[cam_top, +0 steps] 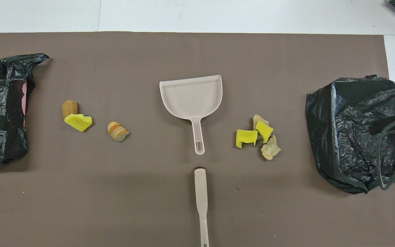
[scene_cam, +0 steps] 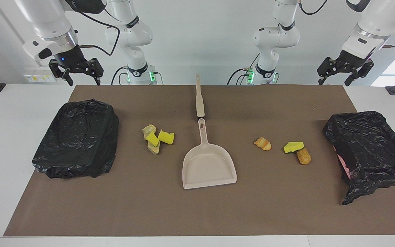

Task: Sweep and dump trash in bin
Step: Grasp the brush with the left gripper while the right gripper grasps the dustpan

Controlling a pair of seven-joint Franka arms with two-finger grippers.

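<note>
While both grippers hang apart, trash [scene_cam: 157, 138] flanks the dustpan [scene_cam: 208, 164].

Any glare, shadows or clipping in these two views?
Facing view: bright patch past the table's edge at the left arm's end, bin bags glint, soft short shadows under the dustpan. Overhead view: even light, a darker band across the mat nearest the robots, brush handle cut off by the frame's edge.
</note>
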